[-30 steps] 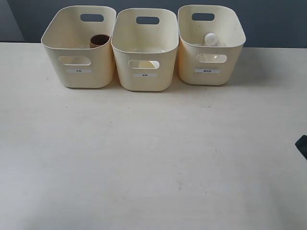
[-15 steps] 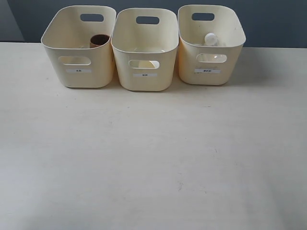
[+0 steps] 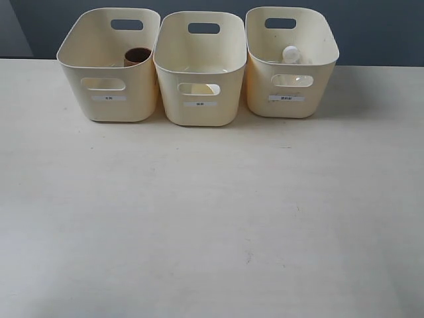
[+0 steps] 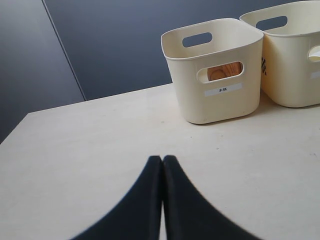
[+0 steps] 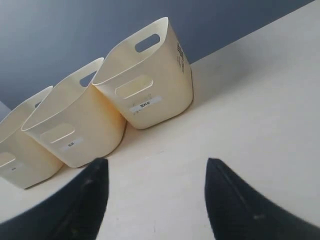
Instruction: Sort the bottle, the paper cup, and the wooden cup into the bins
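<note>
Three cream bins stand in a row at the table's far edge. In the left bin [image 3: 109, 79] sits the wooden cup [image 3: 137, 55], whose grain shows through the handle cut-out [image 4: 223, 73]. The middle bin [image 3: 200, 86] shows the paper cup's pale rim [image 3: 213, 89] through its cut-out. From the right bin [image 3: 291, 73] the bottle's white cap [image 3: 290, 53] pokes up. My left gripper [image 4: 162, 159] is shut with nothing in it, hovering over bare table short of the left bin [image 4: 215, 75]. My right gripper [image 5: 156, 167] is open and empty, short of the right bin [image 5: 150, 80]. Neither arm appears in the exterior view.
A dark blue-grey wall runs behind the bins. The pale wooden tabletop [image 3: 212, 218] stretches from the bins toward the camera. The bins stand close together, nearly touching.
A dark piece of the right arm at the exterior view's right edge has moved out of sight. The bins and their contents have not moved.
</note>
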Controlling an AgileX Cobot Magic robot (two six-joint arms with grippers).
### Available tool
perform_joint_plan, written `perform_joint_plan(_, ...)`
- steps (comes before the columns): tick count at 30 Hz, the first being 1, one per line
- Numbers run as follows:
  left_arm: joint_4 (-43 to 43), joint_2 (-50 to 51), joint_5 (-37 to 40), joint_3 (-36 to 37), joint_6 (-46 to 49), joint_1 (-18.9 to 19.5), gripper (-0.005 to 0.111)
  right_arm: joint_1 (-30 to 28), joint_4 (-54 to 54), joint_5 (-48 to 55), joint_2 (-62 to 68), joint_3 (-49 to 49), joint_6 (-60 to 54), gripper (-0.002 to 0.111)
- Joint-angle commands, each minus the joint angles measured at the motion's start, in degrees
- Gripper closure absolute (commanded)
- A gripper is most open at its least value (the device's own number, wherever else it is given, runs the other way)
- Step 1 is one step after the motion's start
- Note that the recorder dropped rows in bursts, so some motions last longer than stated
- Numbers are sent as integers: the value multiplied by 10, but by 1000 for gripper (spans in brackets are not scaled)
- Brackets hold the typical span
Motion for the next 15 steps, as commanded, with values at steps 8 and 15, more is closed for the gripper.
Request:
perform_joint_plan(8, 0, -3, -3, 1, -1, -2, 107, -3, 6, -6, -3, 2, -31, 53)
perform_joint_plan(15, 0, -3, -3, 1, -1, -2, 107, -4, 174, -45, -3, 2, -307, 53)
